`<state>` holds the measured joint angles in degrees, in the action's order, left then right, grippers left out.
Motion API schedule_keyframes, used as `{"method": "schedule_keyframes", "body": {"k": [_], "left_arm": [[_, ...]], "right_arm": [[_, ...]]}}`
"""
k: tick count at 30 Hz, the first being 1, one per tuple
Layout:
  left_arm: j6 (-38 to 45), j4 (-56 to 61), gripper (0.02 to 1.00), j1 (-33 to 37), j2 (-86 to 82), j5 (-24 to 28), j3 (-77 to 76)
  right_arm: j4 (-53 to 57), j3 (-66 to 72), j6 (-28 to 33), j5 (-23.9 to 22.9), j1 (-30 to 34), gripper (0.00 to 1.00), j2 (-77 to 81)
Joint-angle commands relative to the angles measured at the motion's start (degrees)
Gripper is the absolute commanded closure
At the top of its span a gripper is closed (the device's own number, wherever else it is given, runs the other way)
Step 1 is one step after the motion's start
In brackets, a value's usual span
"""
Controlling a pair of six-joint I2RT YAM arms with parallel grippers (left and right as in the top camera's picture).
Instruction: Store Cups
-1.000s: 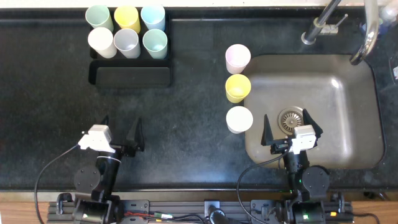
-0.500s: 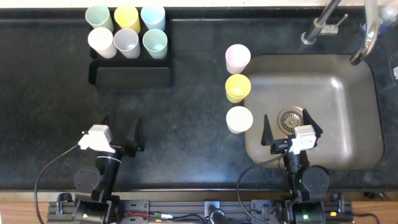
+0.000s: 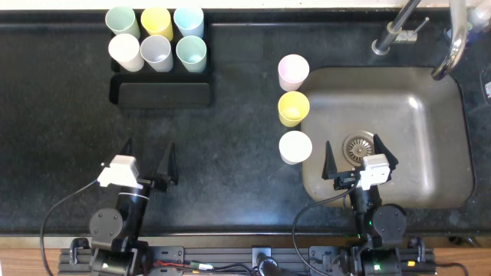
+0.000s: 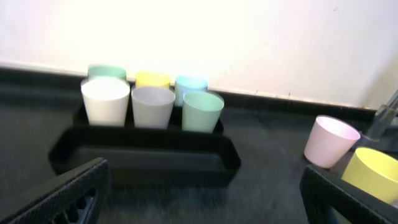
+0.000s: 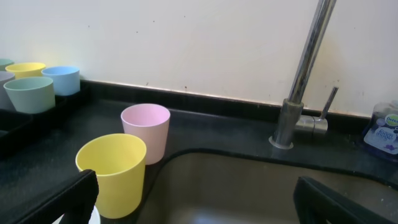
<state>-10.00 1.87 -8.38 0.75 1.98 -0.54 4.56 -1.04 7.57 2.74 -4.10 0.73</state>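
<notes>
Three loose cups stand in a row along the sink's left rim: a pink cup (image 3: 293, 70) (image 5: 146, 131) (image 4: 330, 140), a yellow cup (image 3: 293, 108) (image 5: 115, 173) (image 4: 372, 173) and a white cup (image 3: 295, 147). A black tray (image 3: 161, 93) (image 4: 143, 159) at the back left holds several upright cups in its rear rows, while its front row is bare. My left gripper (image 3: 148, 164) (image 4: 199, 199) is open near the front left, well short of the tray. My right gripper (image 3: 354, 156) (image 5: 196, 199) is open over the sink's front part, to the right of the white cup.
The steel sink (image 3: 430, 138) (image 5: 249, 186) with its drain (image 3: 358, 146) takes up the right side. A faucet (image 3: 395, 29) (image 5: 305, 81) rises at its back. A soap bottle (image 5: 384, 130) stands at the far right. Dark countertop (image 3: 230, 153) lies between tray and sink.
The left arm has shifted very slightly; its gripper sits a touch higher. Cups and the right arm have not moved.
</notes>
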Motion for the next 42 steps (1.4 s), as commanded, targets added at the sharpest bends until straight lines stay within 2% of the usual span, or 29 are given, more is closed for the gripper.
{"method": "schedule_keyframes", "body": {"k": [1,6,12,19,25,27,30,33,35,42], "left_arm": [[9.16,1.95,0.018,0.44,-0.46,2.82,-1.16],[13.25,1.07,0.018,0.44,6.47,7.02,-10.91],[13.20,-4.87,0.018,-0.20,26.75,11.19,-33.42],[12.68,-27.19,0.018,-6.29,52.98,13.00,-65.55],[4.92,-46.40,0.018,-11.13,75.06,12.85,-92.13],[1.86,-52.37,0.018,-13.66,82.18,10.91,-100.48],[-6.58,-61.33,0.020,-17.92,92.02,3.32,-112.19],[-12.28,-70.47,0.018,-21.33,101.70,-1.97,-124.41],[-14.56,-76.46,0.018,-23.06,108.13,-3.69,-132.93],[-20.68,-89.05,0.018,-26.38,126.42,-4.26,-155.82]], "right_arm": [[-0.28,0.74,0.17,0.22,0.33,0.005,-0.48],[-0.28,0.74,0.17,0.22,0.33,0.003,-0.48],[-0.28,0.74,0.17,0.22,0.33,0.003,-0.48],[-0.28,0.74,0.17,0.22,0.33,0.003,-0.48],[-0.28,0.74,0.17,0.22,0.33,0.003,-0.48],[-0.28,0.74,0.17,0.22,0.33,0.005,-0.48],[-0.28,0.74,0.17,0.22,0.33,0.003,-0.48],[-0.28,0.74,0.17,0.22,0.33,0.003,-0.48],[-0.28,0.74,0.17,0.22,0.33,0.003,-0.48],[-0.28,0.74,0.17,0.22,0.33,0.003,-0.48]]}}
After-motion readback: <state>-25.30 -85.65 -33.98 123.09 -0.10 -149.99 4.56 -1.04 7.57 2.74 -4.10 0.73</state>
